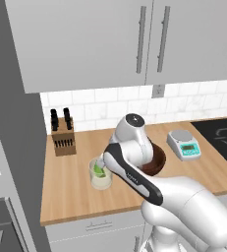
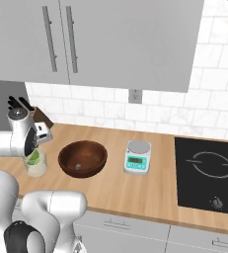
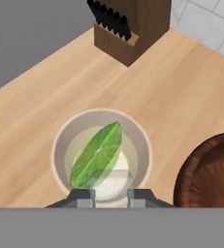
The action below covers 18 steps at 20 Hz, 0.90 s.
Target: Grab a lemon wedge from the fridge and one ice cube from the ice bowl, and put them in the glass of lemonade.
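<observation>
Since the wedge already sits in the glass, the findings are recorded as follows.
Wedge: seen leaning inside the glass, green face up; that step is judged done.
Glass: placed near the counter's front left, just beside the bowl.
Gripper: held directly above the glass, jaws partly open, an ice cube gripped.
Hand view: wedge shown in full from above, with the knife block beyond.
Right base view: one pale cube shown in the bowl, scale beside.

Glossy white arm – rounded segments, dark joints, 2 small dark pincer tips.
</observation>
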Tool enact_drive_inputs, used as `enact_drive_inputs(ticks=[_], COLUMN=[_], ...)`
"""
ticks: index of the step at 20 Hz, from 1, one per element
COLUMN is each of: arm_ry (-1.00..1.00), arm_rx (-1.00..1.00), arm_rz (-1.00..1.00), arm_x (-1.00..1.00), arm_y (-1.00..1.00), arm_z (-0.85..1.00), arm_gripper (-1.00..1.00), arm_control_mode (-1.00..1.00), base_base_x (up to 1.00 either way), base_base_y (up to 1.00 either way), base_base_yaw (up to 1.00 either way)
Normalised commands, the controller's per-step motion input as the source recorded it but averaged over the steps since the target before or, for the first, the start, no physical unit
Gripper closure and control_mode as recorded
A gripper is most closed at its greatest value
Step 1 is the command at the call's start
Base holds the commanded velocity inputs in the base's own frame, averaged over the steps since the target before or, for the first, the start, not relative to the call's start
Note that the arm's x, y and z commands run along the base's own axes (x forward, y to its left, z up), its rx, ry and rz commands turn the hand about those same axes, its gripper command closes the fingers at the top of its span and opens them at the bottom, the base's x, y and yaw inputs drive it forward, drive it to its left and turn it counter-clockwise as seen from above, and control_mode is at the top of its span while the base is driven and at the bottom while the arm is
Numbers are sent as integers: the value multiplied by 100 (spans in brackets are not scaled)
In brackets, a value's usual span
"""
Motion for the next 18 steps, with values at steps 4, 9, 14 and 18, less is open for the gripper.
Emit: enact_drive_inputs(ticks=[4, 9, 14, 18], arm_ry=[0, 0, 0, 0], arm_rx=[0, 0, 0, 0], arm_rz=[0, 0, 0, 0], arm_x=[0, 3, 37, 21], arm_y=[1, 0, 0, 0], arm_z=[0, 0, 0, -2], arm_gripper=[100, 100, 100, 100], arm_control_mode=[-100, -100, -100, -100], base_base_x=[0, 0, 0, 0], base_base_y=[0, 0, 0, 0], base_base_yaw=[0, 0, 0, 0])
